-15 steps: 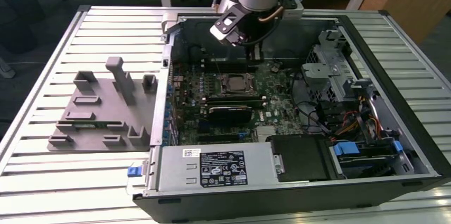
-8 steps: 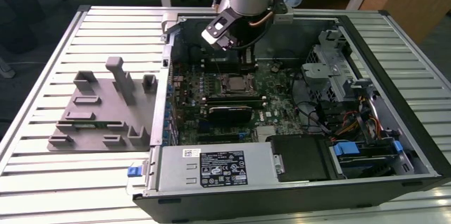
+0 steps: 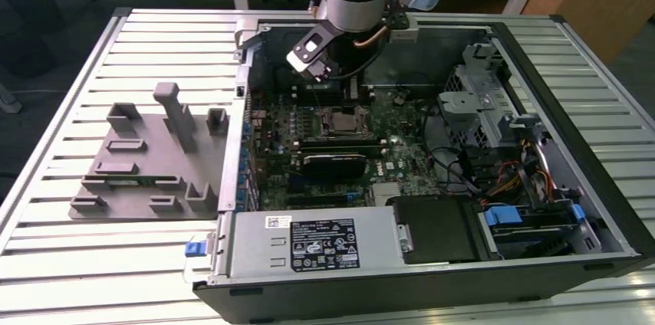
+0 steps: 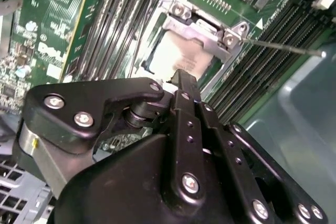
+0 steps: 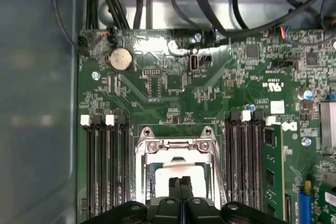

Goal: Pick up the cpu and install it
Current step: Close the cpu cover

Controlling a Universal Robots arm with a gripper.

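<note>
The cpu [image 4: 178, 56] [image 5: 167, 174] is a pale silver square lying in the motherboard socket, with the socket's metal frame [image 5: 178, 148] [image 4: 205, 30] around and partly over it. In the exterior view, the cpu [image 3: 343, 120] shows as a small bright patch mid-board inside the open computer case. My gripper [image 4: 181, 77] [image 5: 181, 182] hangs just above the cpu with its black fingers pressed together and nothing between them. Its tips hide part of the chip's top. In the exterior view my gripper [image 3: 325, 76] sits below the arm, over the back of the board.
Memory slots [image 5: 105, 166] [image 5: 244, 156] flank the socket. A thin socket lever [image 4: 283, 48] sticks out sideways. Cables [image 5: 210, 3] run along the board's edge. The case holds a power supply [image 3: 307, 244] and a drive cage [image 3: 492, 110]. A grey fixture [image 3: 143, 156] stands beside the case.
</note>
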